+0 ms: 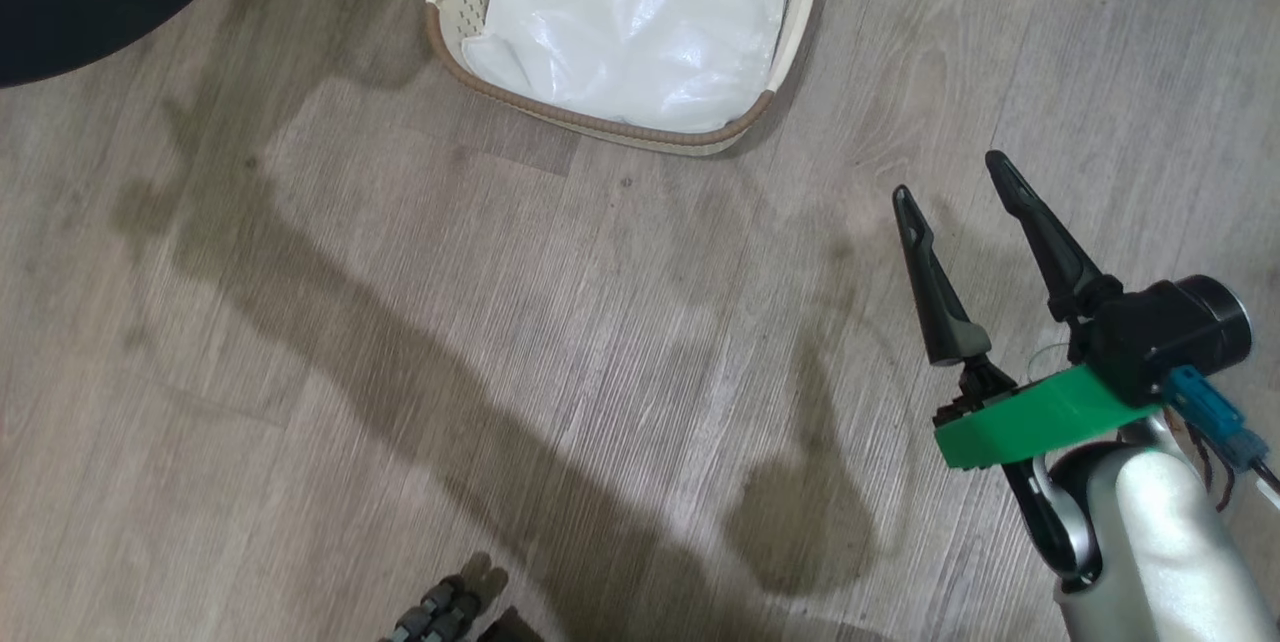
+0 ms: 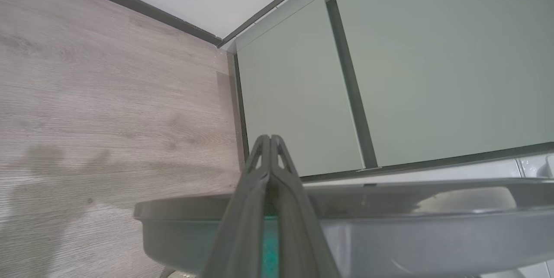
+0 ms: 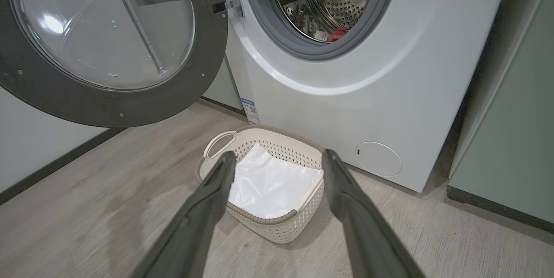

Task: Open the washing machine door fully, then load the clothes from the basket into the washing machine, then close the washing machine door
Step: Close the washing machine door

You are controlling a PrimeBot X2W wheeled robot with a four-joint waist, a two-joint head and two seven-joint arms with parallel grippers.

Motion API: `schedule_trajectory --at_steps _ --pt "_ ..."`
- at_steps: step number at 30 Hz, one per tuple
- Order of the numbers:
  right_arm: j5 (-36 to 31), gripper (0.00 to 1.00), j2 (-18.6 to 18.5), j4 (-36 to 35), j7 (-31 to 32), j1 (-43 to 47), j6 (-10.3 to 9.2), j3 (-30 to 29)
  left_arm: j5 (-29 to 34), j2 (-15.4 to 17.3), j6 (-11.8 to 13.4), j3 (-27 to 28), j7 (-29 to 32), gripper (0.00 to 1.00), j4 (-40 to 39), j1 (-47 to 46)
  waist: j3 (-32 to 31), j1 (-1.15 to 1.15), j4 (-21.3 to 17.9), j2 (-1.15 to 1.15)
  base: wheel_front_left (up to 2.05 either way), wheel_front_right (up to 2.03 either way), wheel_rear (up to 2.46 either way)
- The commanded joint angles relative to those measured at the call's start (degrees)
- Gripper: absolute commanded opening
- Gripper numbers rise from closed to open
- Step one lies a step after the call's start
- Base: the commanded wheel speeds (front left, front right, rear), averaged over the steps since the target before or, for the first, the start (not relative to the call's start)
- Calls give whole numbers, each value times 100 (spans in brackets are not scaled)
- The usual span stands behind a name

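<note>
**A:** Which way does the washing machine door (image 3: 104, 40) face?

**B:** It is swung wide on its hinge, to the left of the washing machine (image 3: 346, 109) in the right wrist view. Its domed glass is turned toward the camera. The round hatch stands open, and a bit of red from the clothes (image 3: 339, 34) lies inside the drum.

**A:** And the basket (image 3: 281, 230)?

**B:** It sits upright on the floor (image 3: 86, 226), just before the machine. Its long axis runs handle to handle, across the head view. A white sheet (image 3: 268, 187) lies in it.

**A:** The right pincer (image 3: 279, 156)?

**B:** Its fingers are spread wide with nothing between them. It hangs above the floor, near the basket, and points at it.

**A:** The left pincer (image 2: 270, 138)?

**B:** Its fingers are pressed together, pinching nothing. The tips aim toward pale green cabinets (image 2: 303, 96), above a grey curved rim (image 2: 433, 226). Whether it touches that rim I cannot tell.
</note>
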Motion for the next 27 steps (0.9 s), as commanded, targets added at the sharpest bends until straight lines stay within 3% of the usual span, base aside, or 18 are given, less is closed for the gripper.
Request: schedule_trajectory --at_steps 1,17,27 --pt "-51 100 67 -164 -47 -58 0 153 -16 384 -28 -19 56 0 -165 -78 8 -1 -8 0 0 0 0" --pt "-43 100 137 13 -151 -88 0 153 -476 337 -348 235 725 0 86 -103 -118 -1 -89 0 0 0 0" --pt "-1 100 180 191 -247 -102 0 159 -637 169 -705 83 2008 0 123 -34 -350 -1 -120 0 0 0 0"
